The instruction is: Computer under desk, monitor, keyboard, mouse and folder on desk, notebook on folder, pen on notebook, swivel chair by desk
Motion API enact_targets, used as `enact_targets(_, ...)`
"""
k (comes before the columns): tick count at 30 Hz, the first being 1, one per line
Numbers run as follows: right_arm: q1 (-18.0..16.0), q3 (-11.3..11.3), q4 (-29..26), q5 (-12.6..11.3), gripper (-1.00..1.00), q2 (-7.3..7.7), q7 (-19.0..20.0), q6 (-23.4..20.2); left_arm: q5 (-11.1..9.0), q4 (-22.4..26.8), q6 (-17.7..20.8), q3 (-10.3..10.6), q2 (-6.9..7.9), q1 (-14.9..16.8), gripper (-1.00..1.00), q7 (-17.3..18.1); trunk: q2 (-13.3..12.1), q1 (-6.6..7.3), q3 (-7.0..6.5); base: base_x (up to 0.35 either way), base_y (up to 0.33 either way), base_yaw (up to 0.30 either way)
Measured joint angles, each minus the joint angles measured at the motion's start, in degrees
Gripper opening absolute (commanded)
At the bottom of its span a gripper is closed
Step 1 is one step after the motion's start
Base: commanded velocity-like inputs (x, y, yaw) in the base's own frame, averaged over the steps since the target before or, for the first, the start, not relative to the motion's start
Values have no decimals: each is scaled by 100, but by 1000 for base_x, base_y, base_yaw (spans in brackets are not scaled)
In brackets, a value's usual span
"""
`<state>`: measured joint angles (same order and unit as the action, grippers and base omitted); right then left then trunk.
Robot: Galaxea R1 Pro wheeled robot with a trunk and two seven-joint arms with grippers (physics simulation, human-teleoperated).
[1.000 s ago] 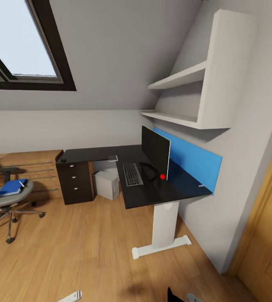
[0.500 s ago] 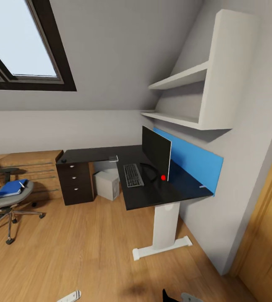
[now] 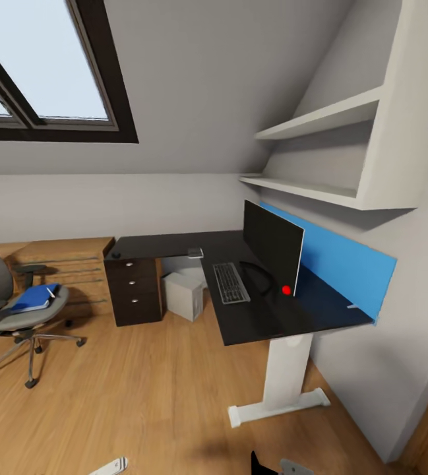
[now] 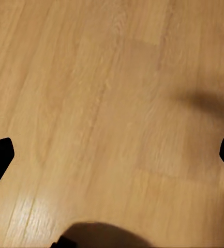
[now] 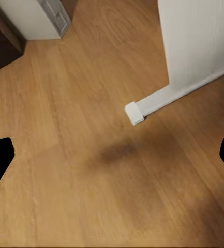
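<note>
White desk (image 5: 197, 41) leg and foot on wood floor (image 5: 91, 181), computer (image 5: 36, 18) corner beyond.

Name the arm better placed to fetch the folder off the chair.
Left, probably: the folder lies on the swivel chair at the robot's left, far from the desk; both end effectors hang open over floor.

A sloped grey ceiling (image 3: 194, 86) carries a dark-framed skylight (image 3: 49, 72) showing pale daylight. Below it runs a low grey wall (image 3: 108, 204). Two white wall shelves (image 3: 332, 152) hang on the right-hand wall. The floor (image 3: 141, 396) is warm wooden planking. A wooden drawer chest (image 3: 75, 264) stands against the low wall, beside a dark cabinet (image 3: 134, 293) with what look like round knobs.
</note>
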<state>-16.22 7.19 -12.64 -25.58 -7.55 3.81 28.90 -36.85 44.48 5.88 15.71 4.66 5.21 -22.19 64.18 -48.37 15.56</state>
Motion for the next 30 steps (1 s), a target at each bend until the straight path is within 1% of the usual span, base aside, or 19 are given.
enact_targets(30, 0, -8, 0, 0, 100, -2, 0, 2, 16, 3, -4, 18, -9, 0, 100, 0, 0, 0, 0, 236, 216, 277)
